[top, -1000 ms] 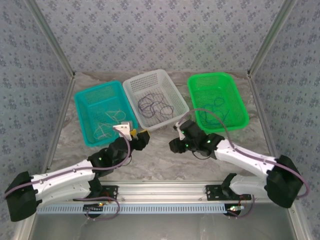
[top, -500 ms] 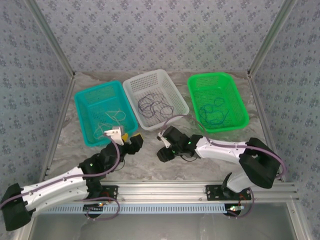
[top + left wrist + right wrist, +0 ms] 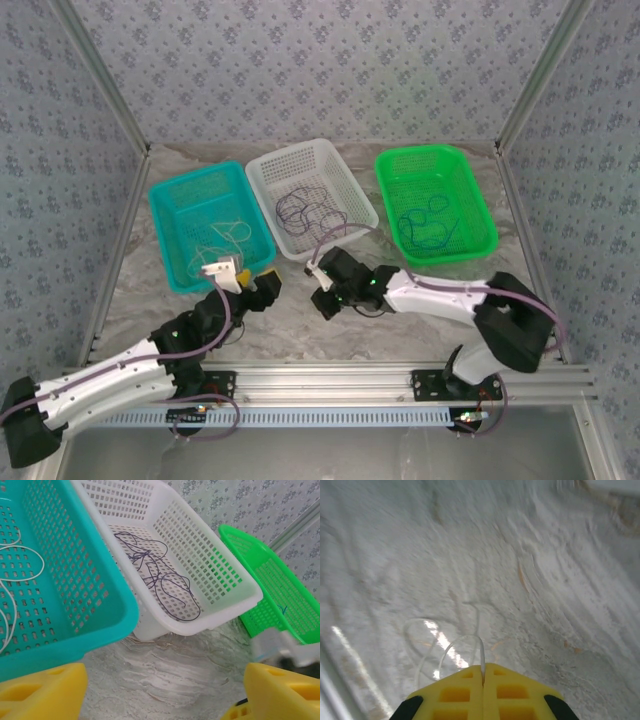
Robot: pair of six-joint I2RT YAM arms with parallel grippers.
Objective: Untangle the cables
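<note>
**Left fingers spread, right fingers pressed together over the table**

My left gripper (image 3: 161, 680) is spread wide and holds nothing. The bottom edge of the wrist view cuts off its yellow fingers (image 3: 40, 692). Above them the teal basket (image 3: 75, 640) runs off the left edge, so part of the pale whitish cable (image 3: 39, 566) inside it is cut away. The dark purple cable (image 3: 150, 575) lies tangled in the white basket (image 3: 215, 575) at centre. Of the green basket (image 3: 270, 580), upper right, I see one corner and a speck of blue cable (image 3: 283, 611); a blurred grey shape (image 3: 280, 645) covers its lower edge. My right gripper (image 3: 482, 669) is clenched over the marbled table (image 3: 545, 580). A faint clear loop (image 3: 452, 652) sits at its tips. That view is smeared, and I cannot tell whether the loop is pinched, or even a wire.
</note>
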